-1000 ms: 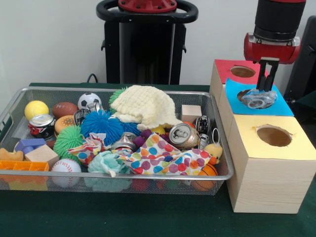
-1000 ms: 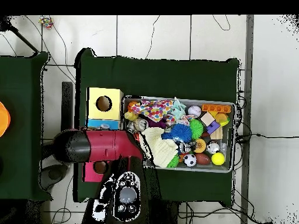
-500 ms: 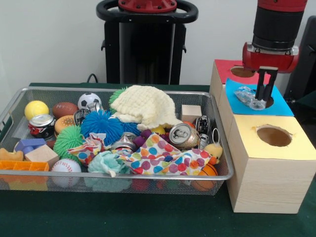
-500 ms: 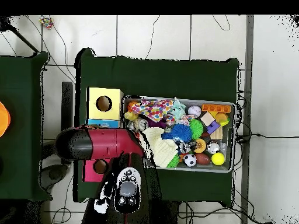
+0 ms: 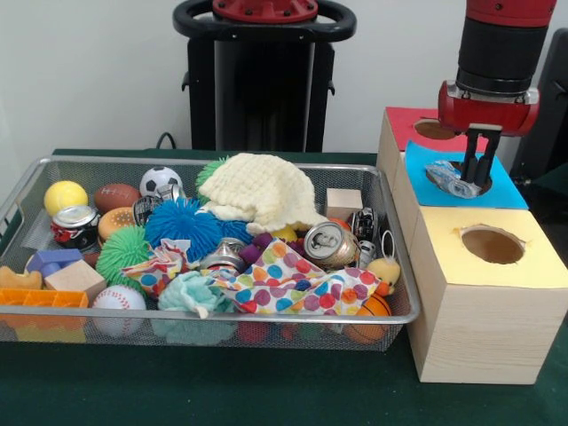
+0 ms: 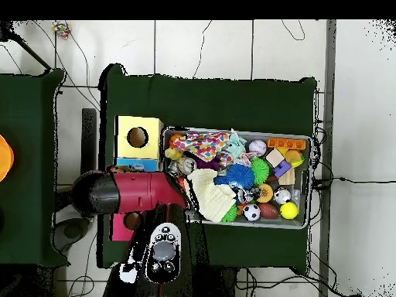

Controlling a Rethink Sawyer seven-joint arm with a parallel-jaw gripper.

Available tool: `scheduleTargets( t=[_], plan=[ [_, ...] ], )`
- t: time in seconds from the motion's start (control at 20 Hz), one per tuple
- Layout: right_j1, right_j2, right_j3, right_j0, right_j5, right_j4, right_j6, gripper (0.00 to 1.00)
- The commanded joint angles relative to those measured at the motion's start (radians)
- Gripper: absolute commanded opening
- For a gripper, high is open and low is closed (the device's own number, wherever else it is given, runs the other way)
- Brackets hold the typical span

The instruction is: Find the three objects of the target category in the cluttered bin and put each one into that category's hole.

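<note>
Gripper hanging from the red and black arm, directly above the hole in the blue-topped box. Its two dark fingers point straight down with a narrow gap between them and hold nothing. Just below the fingertips, a crushed clear plastic bottle lies across the rim of that hole, part of it over the opening and part on the blue surface; whether the fingertips touch it cannot be told.

Behind the gripper stands the red-topped box with its own hole; in front of it stands the yellow-topped box, also with a round hole. The three boxes form a row, each touching the next.

To the side of the gripper, beside the boxes, sits the wire basket on the green table. The basket is full: a cream knitted cap lies on top near its middle, a dented drink can rests on the side nearest the boxes, a polka-dot cloth spreads along the front, and a blue spiky ball, a small soccer ball and a yellow ball lie farther away. In the overhead view the arm covers the blue box.
</note>
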Motion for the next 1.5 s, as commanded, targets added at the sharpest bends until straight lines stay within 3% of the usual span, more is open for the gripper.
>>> scheduleTargets(
  t=[0.05,0.75,1.15,1.5],
  plan=[
    [0.18,0.012,-0.028,-0.028,-0.2,-0.014,0.176,0.0],
    [0.229,0.078,-0.016,-0.088,-0.284,-0.017,0.15,0.0],
    [0.35,0.057,-0.051,-0.075,-0.329,-0.022,0.171,0.0],
    [0.447,0.106,-0.07,-0.12,-0.348,0.015,0.174,0.0]
  ],
)
